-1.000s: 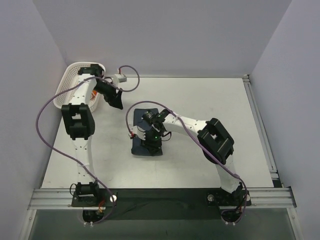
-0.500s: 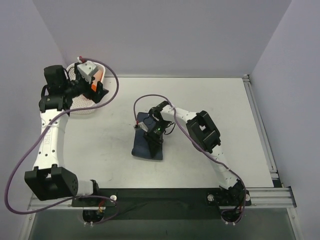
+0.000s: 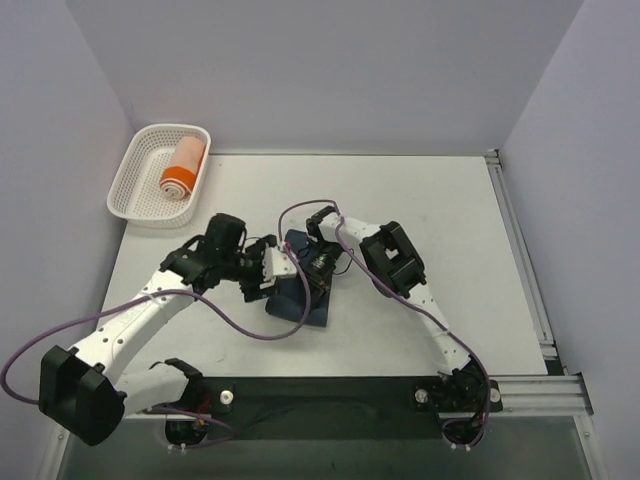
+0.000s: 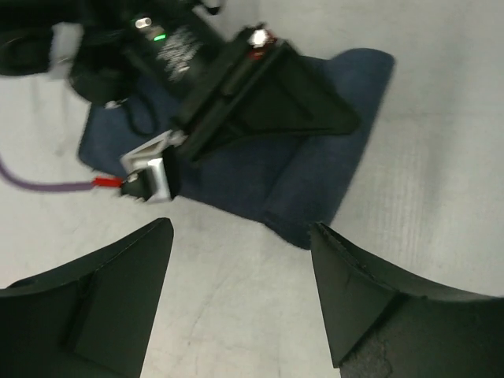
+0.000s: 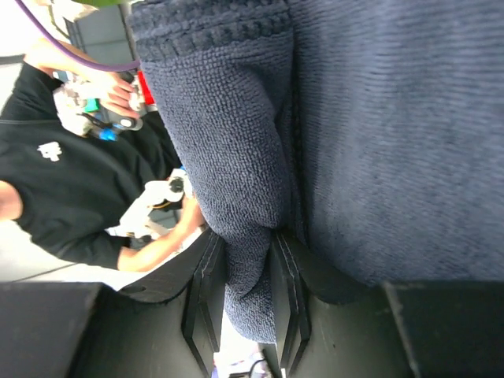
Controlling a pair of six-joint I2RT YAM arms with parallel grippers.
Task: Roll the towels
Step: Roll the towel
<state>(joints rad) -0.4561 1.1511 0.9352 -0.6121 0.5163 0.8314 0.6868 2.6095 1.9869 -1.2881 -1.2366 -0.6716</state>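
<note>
I am rolling the navy towel [image 3: 302, 305] at frame centre, right gripper [image 5: 248, 268] clamped on its folded edge, left gripper [image 4: 240, 232] hovering spread wide just left of it; next, I judge, that fold needs turning over with the left steadying the cloth.

White-shelled left arm [image 3: 140, 315] and right arm [image 3: 440, 335], black joint housings, black wedge pincer fingers [image 4: 94, 303], purple cables [image 4: 47, 187], green indicator light [image 4: 160, 36].

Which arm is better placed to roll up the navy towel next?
Right: the right gripper is shut on a fold of the navy towel; the left gripper hangs open beside it, holding nothing.
</note>
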